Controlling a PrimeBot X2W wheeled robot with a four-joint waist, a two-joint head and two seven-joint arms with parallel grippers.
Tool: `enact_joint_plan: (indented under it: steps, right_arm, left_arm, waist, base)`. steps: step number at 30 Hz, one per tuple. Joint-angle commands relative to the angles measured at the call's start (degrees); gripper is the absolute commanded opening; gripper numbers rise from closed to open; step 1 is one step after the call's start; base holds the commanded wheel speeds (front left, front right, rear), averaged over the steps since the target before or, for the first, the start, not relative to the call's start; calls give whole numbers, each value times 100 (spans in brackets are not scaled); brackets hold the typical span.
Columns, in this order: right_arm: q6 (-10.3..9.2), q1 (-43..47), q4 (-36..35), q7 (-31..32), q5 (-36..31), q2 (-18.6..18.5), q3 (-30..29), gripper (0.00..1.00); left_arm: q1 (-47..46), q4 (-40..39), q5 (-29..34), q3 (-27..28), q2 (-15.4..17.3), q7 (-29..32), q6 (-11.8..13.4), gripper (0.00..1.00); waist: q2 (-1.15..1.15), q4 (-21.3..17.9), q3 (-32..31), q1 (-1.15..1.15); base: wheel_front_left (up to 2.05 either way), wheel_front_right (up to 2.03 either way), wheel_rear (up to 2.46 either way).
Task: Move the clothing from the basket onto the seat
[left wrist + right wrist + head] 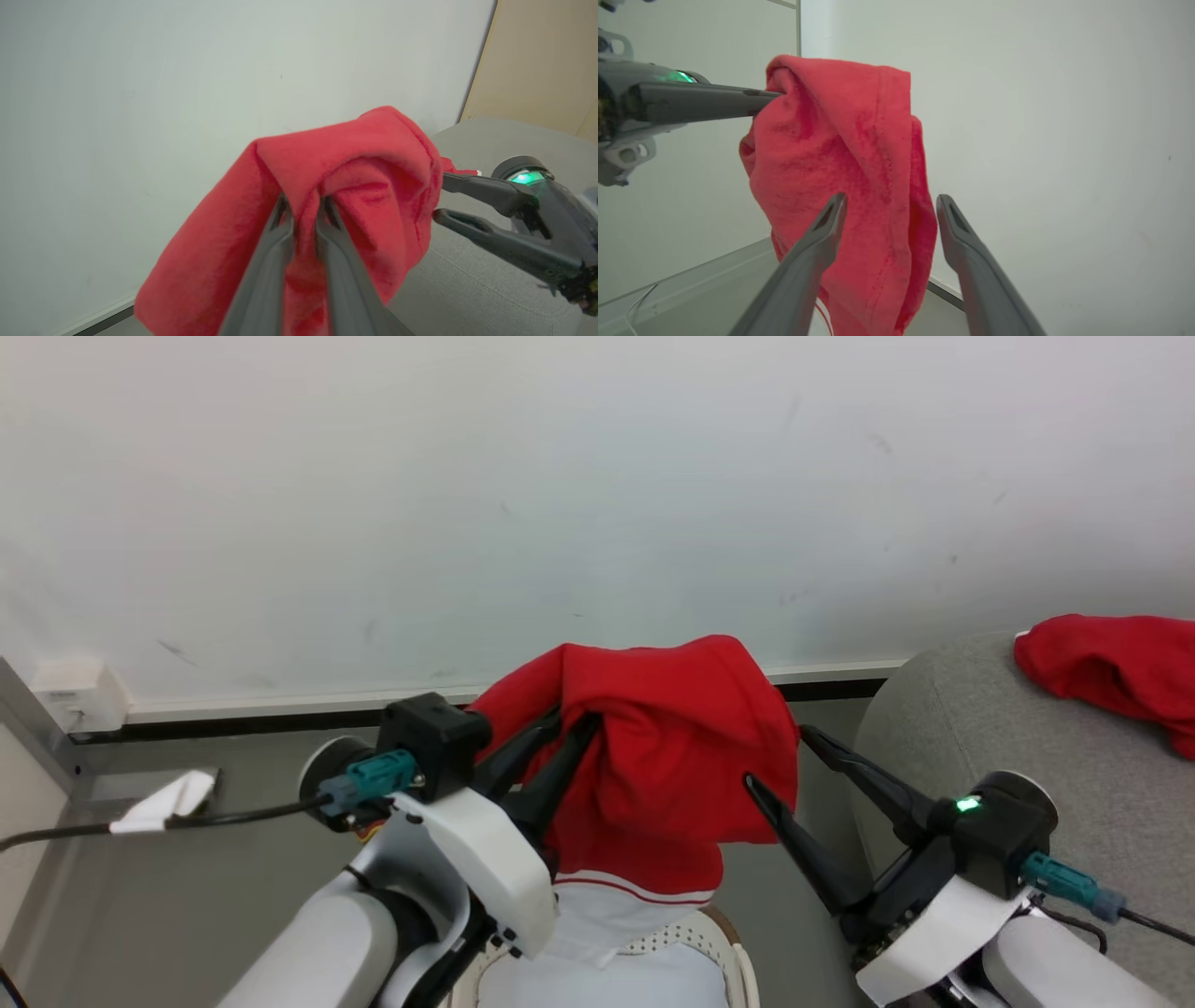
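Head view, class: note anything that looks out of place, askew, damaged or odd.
Nothing serious. The wall bears a few faint dark scuffs, and a crumpled white tag sticks off the black cable at the left. The red garment hangs bunched from the left gripper, as expected.

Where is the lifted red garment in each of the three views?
Head view: garment at centre, left pincer entering from its left.
Left wrist view: garment at centre, bunched around the left pincer.
Right wrist view: garment left of centre, left pincer at its upper left.
Shared landmark: the left pincer, shut on it.
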Motion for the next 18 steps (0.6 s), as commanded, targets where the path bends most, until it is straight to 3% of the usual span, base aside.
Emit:
enact_joint_plan:
  steps: [1,5,12,16,17,18]
  right_arm:
    - [-13,-162,70,38,108,-65,121,100]
    - [-13,-779,463,148,417,-207,770,100]
    - [-13,-1517,986,342,1400,56,2178,100]
    - [-13,-1777,1272,208,1885,283,2683,100]
    - [-13,-1812,1354,140,1997,341,2741,71]
    - [-13,-1863,1428,85,2055,378,2791,0]
  left_arm:
    - [53,-19,-57,-17,-28,-5,-25,0]
    - [13,28,-92,-159,-89,-2,-116,0]
    - [-33,99,-159,-321,-227,-21,-216,0]
    - [-53,143,-184,-375,-270,-26,-228,0]
    - [-57,154,-188,-381,-269,-26,-226,0]
    - [-58,163,-194,-383,-263,-27,-229,0]
  waist:
    - [-1,26,-2,0]
    - [-1,106,-19,0]
    - [-1,184,-57,0]
    - [-1,199,-69,0]
    - [-1,201,-70,0]
    - [-1,201,-72,0]
  base:
    - [0,0,0]
    - [0,0,0]
    - [0,0,0]
    - [0,0,0]
    - [0,0,0]
    - [0,0,0]
